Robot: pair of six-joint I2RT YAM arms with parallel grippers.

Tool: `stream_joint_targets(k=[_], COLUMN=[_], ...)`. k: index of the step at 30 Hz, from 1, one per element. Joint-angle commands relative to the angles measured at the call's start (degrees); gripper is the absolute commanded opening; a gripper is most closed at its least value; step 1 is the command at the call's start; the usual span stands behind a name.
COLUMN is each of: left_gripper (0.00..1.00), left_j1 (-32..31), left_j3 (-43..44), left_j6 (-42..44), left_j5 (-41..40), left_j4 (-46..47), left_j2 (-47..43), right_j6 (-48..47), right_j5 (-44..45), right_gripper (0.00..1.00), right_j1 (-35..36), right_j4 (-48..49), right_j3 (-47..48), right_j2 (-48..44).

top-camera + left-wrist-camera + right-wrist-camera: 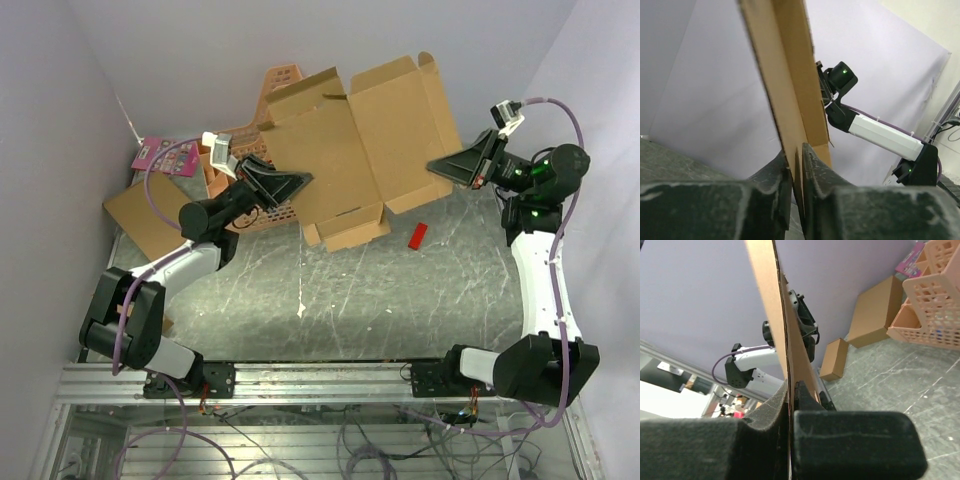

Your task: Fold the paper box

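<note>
Presently found paper box [350, 150] suspended unfolded between both pincers, off the table [350, 290], likely to free flaps for creasing. Recorded right pincer [434, 165] clamped tight on the near edge. Noted left pincer [304, 180] nearly closed about the opposite edge; cannot tell whether gripping.

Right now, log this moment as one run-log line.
paper box: unfolded sheet, held up between both arms | left jaws: pinching its left edge | right jaws: shut on its right edge
</note>
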Motion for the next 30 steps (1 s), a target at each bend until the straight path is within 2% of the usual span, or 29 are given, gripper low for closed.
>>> stream_joint_targets(k=[1,4,8,12,15,18,22,24,30], left_gripper=[0.29,0.46,0.62,0.71,0.75,0.75,0.78,0.79,0.76], left_j1=[1.9,3.8,7.7,11.5,12.5,12.5,12.3,11.8,7.3], left_j3=[-0.6,-2.1,-5.5,-9.4,-12.9,-14.7,-15.0,-14.5,-10.0], left_j6=[-0.2,-1.1,-2.5,-4.4,-5.0,-4.1,-0.4,1.5,0.8], left_j5=[0.1,0.0,-0.8,-1.5,-2.2,-3.2,-4.8,-5.5,-5.0], left_j4=[14.2,14.2,14.2,13.4,13.0,10.7,2.4,-0.4,2.8], left_j2=[-1.0,-1.6,-3.3,-4.8,-5.8,-7.0,-8.2,-8.1,-4.4], right_j6=[-4.0,-4.6,-1.1,-6.6,-9.3,-7.1,-1.7,-1.5,-1.6], right_j5=[-3.7,-4.4,-5.1,-4.8,-4.4,-4.3,-4.5,-4.3,-4.4], right_gripper=[0.00,0.00,0.00,0.00,0.00,0.00,0.00,0.00,0.00], right_j1=[-1.7,-2.5,-3.3,-3.7,-3.7,-3.7,-3.7,-3.7,-3.7], right_j4=[0.8,2.5,10.1,6.2,3.7,6.4,12.6,12.6,11.9], right_j3=[3.9,5.3,5.8,8.2,9.3,8.4,7.2,7.3,7.3], right_j2=[-0.1,-0.4,-1.0,-1.9,-2.4,-2.3,-2.0,-2.1,-2.2])
